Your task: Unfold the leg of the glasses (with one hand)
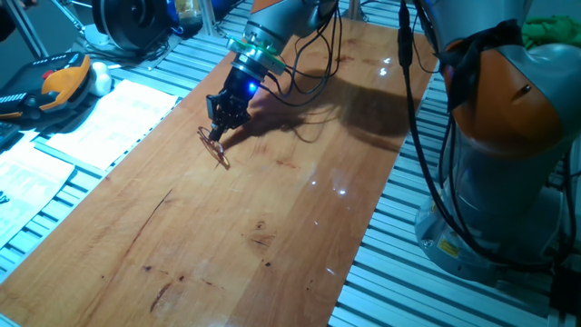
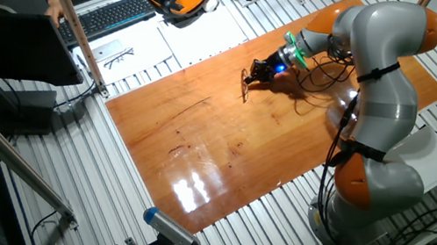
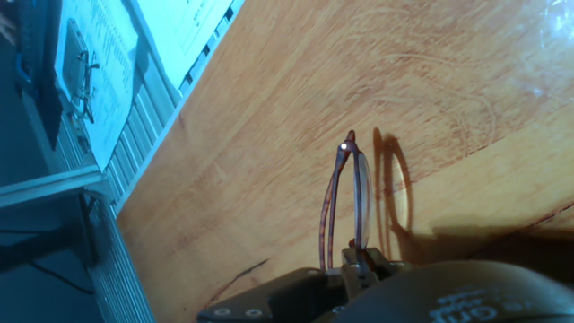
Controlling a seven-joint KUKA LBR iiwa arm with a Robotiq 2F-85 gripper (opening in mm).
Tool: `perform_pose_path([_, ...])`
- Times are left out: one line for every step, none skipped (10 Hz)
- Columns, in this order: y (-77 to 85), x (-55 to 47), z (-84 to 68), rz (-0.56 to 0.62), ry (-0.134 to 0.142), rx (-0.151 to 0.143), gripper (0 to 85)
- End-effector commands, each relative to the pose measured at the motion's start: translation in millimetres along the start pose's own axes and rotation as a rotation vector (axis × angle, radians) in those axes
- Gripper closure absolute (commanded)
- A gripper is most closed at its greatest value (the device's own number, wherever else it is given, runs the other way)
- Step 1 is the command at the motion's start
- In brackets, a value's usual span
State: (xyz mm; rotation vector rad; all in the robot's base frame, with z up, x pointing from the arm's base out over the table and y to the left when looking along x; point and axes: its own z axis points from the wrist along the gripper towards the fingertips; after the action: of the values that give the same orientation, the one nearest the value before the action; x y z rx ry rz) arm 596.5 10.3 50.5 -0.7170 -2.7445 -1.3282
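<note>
Item one, nearest your lens: the gripper (image 3: 359, 263), fingers pressed together on one end of the glasses (image 3: 345, 202), which stand on the wooden table (image 1: 272, 227) near its far edge. You look to be setting the glasses down, so next open the fingers to let them go. The long axis runs across the fingers, the free end pointing outward.

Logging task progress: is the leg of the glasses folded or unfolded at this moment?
Cannot tell. The glasses stand on edge, pinched by the gripper; their thin wires overlap, hiding the leg's angle.
</note>
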Motion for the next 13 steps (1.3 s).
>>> perform_pose_path([-0.2,0.0,0.0,0.0,0.002,0.001,85.0])
perform_pose_path([-0.6,-0.1,-0.6,0.011,-0.004,-0.001,85.0])
perform_pose_path([-0.5,-0.3,-1.5,-0.006,-0.02,0.027,68.0])
perform_pose_path([1.5,2.3,-1.2,-0.029,-0.078,0.088,0.0])
perform_pose_path([0.8,1.7,-1.3,-0.035,-0.082,0.093,0.0])
perform_pose_path([-0.5,1.0,-2.1,-0.044,-0.083,0.101,0.0])
perform_pose_path([-1.0,0.7,-2.1,-0.045,-0.083,0.106,0.0])
perform_pose_path([-1.6,0.5,-2.4,-0.043,-0.086,0.108,0.0])
perform_pose_path([-1.9,0.4,-2.5,-0.04,-0.088,0.11,0.0])
perform_pose_path([-1.9,0.5,-2.8,-0.037,-0.086,0.111,0.0])
perform_pose_path([-1.7,0.7,-3.0,-0.02,-0.094,0.11,0.0])
perform_pose_path([-1.6,0.8,-3.0,-0.014,-0.093,0.11,0.0])
perform_pose_path([-1.4,1.1,-3.4,-0.012,-0.086,0.114,17.0])
